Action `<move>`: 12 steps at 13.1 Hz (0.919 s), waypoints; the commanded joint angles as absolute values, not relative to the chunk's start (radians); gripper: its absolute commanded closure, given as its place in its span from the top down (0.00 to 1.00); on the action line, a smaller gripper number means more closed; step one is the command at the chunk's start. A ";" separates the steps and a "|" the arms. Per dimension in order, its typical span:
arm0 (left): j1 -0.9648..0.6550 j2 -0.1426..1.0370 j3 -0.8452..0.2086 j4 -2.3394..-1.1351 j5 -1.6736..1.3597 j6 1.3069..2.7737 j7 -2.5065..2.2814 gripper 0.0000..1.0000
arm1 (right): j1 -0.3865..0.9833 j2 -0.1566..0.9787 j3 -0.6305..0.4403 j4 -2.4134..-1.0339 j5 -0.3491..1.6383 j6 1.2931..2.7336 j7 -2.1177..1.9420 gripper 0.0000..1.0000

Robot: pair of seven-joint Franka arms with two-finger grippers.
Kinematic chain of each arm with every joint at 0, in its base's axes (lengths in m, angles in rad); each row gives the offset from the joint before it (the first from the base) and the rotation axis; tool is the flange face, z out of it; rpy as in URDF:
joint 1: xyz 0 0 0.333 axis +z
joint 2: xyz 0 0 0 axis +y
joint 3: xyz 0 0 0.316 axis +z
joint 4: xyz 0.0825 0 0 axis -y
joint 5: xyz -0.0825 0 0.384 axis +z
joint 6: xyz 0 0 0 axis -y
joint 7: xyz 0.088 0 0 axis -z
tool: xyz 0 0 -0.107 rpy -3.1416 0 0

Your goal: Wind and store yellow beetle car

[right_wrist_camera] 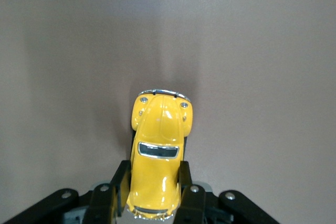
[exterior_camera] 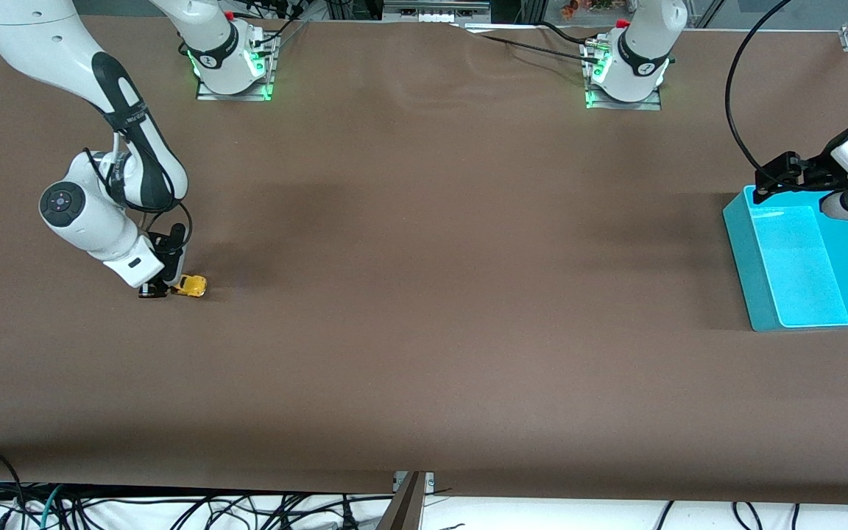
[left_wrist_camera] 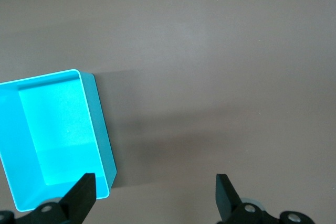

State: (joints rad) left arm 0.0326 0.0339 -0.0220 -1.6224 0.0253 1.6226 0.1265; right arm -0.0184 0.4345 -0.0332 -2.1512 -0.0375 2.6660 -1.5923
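Right gripper [right_wrist_camera: 155,195] pinches car [right_wrist_camera: 158,150] narrowly at rear, on the surface; wind-back could slip sideways. Left gripper [left_wrist_camera: 155,195] spread wide, waiting over bin [left_wrist_camera: 52,135] (empty).

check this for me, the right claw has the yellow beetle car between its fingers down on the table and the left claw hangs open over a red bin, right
One thing is off: the bin is turquoise, not red, as the front and left wrist views show. The rest holds: the right claw has the yellow beetle car between its fingers on the table, and the left claw hangs open at the bin's edge.
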 commanded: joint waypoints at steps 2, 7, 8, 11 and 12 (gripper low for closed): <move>0.037 0.048 -0.026 -1.591 0.032 1.597 0.121 1.00 | -0.034 0.439 -0.028 -2.172 -0.028 2.684 -1.631 0.11; 0.037 0.048 -0.026 -1.591 0.032 1.597 0.121 1.00 | -0.205 0.483 -0.026 -2.152 -0.028 2.714 -1.810 0.12; 0.037 0.048 -0.026 -1.591 0.032 1.597 0.121 1.00 | -0.233 0.489 -0.026 -2.143 -0.028 2.714 -1.847 0.12; 0.037 0.048 -0.026 -1.591 0.032 1.597 0.121 1.00 | -0.331 0.532 -0.025 -2.089 -0.028 2.712 -1.954 0.14; 0.037 0.048 -0.026 -1.591 0.032 1.597 0.121 1.00 | -0.342 0.543 -0.023 -2.076 -0.025 2.711 -1.974 0.14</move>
